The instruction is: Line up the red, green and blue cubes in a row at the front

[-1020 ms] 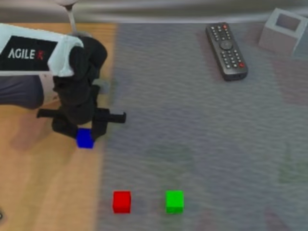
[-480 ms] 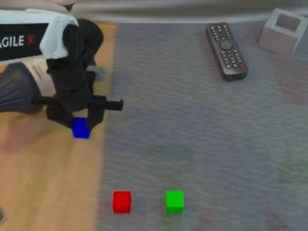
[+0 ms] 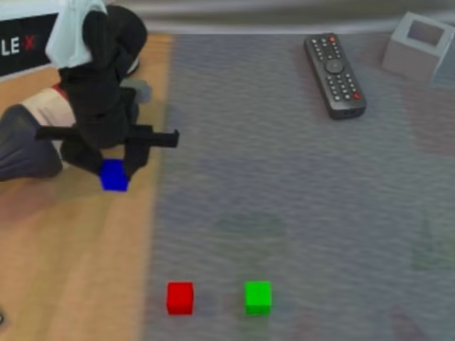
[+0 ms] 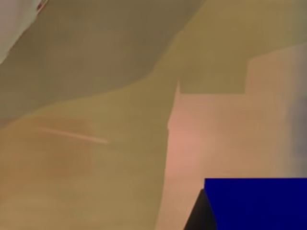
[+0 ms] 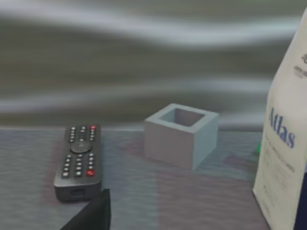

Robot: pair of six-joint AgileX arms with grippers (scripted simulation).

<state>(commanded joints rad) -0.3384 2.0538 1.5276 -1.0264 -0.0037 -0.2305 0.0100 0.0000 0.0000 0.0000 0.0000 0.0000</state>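
Over the table's left side, the blue cube (image 3: pixel 113 175) is gripped in the left end effector (image 3: pixel 106 162); red (image 3: pixel 180 298) and green (image 3: pixel 258 297) sit side by side at the front. Blue is best lowered level beside them, evenly spaced, before release

Blue cube (image 3: pixel 113 175) far left, behind red cube (image 3: pixel 180 298) & green cube (image 3: pixel 258 297), side by side at front.

Three small cubes, one red cube (image 3: pixel 180 298), one green cube (image 3: pixel 258 297), one blue cube (image 3: pixel 113 175), one remote control (image 3: pixel 334 74), one grey hollow block (image 3: pixel 419 45), one carton (image 5: pixel 284 139)
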